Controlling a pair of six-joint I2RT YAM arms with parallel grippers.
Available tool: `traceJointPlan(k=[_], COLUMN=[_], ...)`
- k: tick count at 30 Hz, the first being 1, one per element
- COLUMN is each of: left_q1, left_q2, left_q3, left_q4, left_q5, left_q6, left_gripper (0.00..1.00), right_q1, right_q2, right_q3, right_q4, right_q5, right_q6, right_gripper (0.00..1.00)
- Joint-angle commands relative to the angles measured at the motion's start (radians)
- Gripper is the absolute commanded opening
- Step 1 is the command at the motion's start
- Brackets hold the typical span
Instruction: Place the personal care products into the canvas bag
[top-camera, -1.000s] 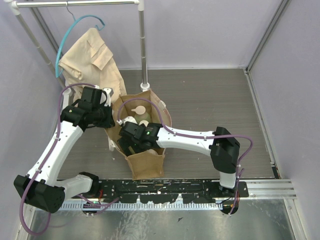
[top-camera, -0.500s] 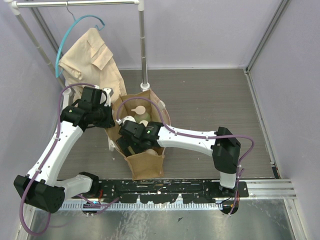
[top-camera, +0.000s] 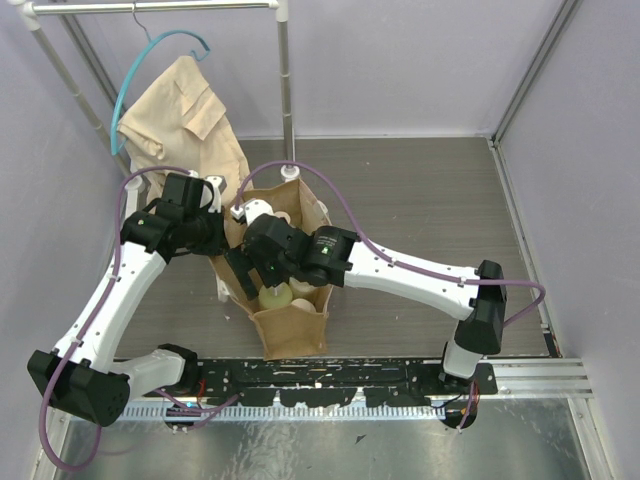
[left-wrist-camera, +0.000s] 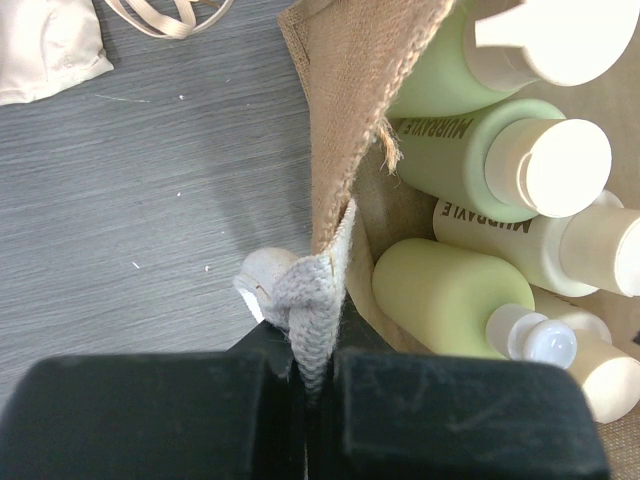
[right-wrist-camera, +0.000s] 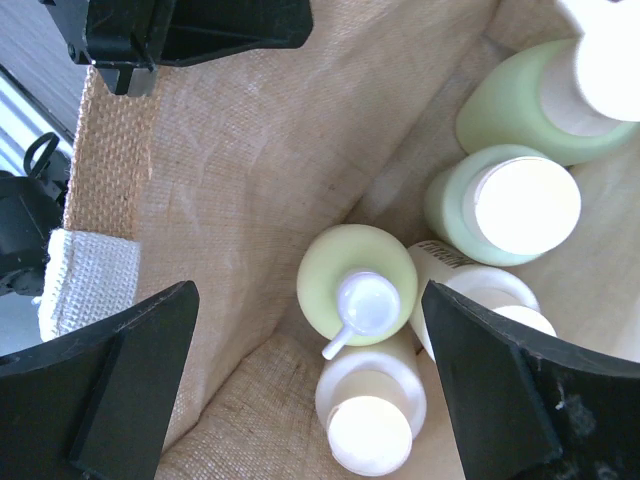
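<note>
- The canvas bag (top-camera: 292, 328) is standing upright on the table (top-camera: 420, 200), left of centre and just ahead of the arm bases.
- The left gripper (top-camera: 214, 236) is sitting at the 9 o'clock side of the bag's rim. Its fingers are clamping together on the whitish strap (left-wrist-camera: 312, 300).
- The right gripper (top-camera: 256, 268) is hanging over the bag's mouth, with its arm reaching in from 4 o'clock. Its fingers (right-wrist-camera: 110, 390) are standing wide apart and gripping nothing.
- All five bottles are resting inside the bag. In the right wrist view, the pump-topped green bottle (right-wrist-camera: 345, 265) is sitting at centre.
- One beige bottle (right-wrist-camera: 368, 405) is lying at its 6 o'clock and the other beige bottle (right-wrist-camera: 470, 280) at its 3 o'clock.
- The two green cream-capped bottles (right-wrist-camera: 505, 205) are lying toward 1 and 2 o'clock.
- A shirt (top-camera: 185, 110) is hanging on a teal hanger (top-camera: 130, 80) at the bag's 11 o'clock.
</note>
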Motion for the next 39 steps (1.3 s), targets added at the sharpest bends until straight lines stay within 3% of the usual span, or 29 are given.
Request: traceJointPlan(k=[1, 13, 17, 19, 25, 32, 39], left_q1=[0.009, 0.009, 0.01, 0.01, 0.01, 0.01, 0.01], left_q2=[-0.034, -0.032, -0.034, -0.035, -0.045, -0.092, -0.21], left_q3=[0.063, 0.065, 0.066, 0.067, 0.087, 0.132, 0.097], left_q4=[0.064, 0.062, 0.062, 0.062, 0.058, 0.03, 0.054], left_q5=[-0.031, -0.038, -0.039, -0.045, -0.071, -0.136, -0.309], left_q6=[0.003, 0.003, 0.0, 0.0, -0.004, -0.042, -0.024], left_gripper=[0.0, 0.06, 0.18, 0.32, 1.0, 0.98, 0.98], right_q1=[-0.001, -0.018, -0.029, -0.035, -0.117, -0.338, -0.552], right_q2=[-0.073, -0.428, -0.508, -0.535, -0.623, -0.718, -0.671], right_q3=[0.033, -0.143, -0.172, -0.183, -0.232, -0.373, -0.513], right_q4=[-0.033, 0.042, -0.058, -0.118, -0.279, -0.222, -0.047], right_q5=[0.092, 0.327, 0.473, 0.548, 0.684, 0.544, 0.351], right_q6=[-0.018, -0.032, -0.016, -0.002, 0.06, -0.033, -0.163], right_gripper=[1.0, 1.0, 1.0, 1.0, 1.0, 1.0, 1.0])
